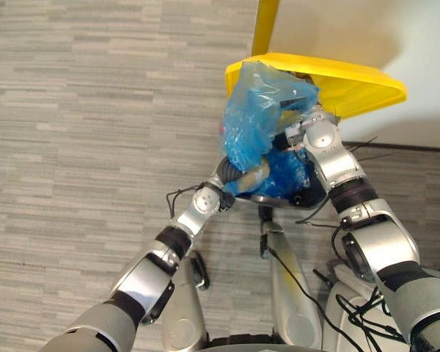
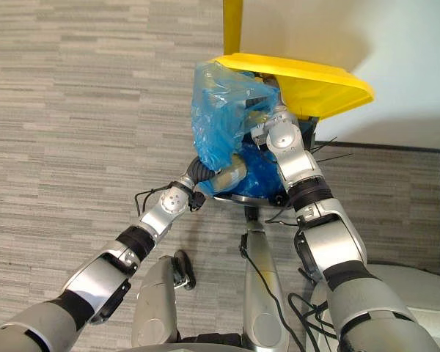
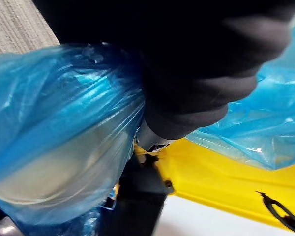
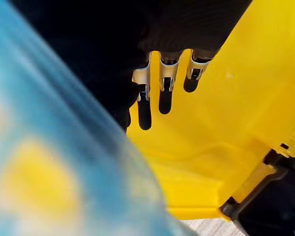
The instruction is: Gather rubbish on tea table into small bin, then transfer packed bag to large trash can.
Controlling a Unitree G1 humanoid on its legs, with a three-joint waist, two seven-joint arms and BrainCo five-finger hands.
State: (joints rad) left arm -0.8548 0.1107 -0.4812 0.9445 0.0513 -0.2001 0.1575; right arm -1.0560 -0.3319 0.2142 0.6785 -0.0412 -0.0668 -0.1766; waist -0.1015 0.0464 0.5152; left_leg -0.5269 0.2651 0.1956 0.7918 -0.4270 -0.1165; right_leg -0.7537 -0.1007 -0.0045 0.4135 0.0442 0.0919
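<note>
Blue translucent plastic rubbish bag [image 1: 251, 121]: crinkled and filled, held raised off the floor between the two arms. Its upper part is against the near edge of the lid listed next. Pale and yellowish contents show dimly through the film; what they are cannot be told.

Yellow plastic lid of the large trash can [image 1: 359, 86]: broad, smooth and tilted. A dark part of the can [image 3: 137, 201] sits just below it.

Left hand [image 1: 238, 176]: under the bag's lower bulge. Its dark ribbed cover shows and the rest is wrapped in blue film. Whether it clasps the bag or merely bears it cannot be told.

Right hand [image 4: 166, 73]: beside and behind the bag, at the lid. Its fingers [image 4: 144, 105] are straight and side by side, their dark tips lying along the yellow surface, and they hold nothing.

Grey plank-patterned floor [image 1: 95, 110]: striped, covering the left and near parts of the scene.

White wall [image 1: 425, 44]: behind the can, with a dark skirting line at its foot.
</note>
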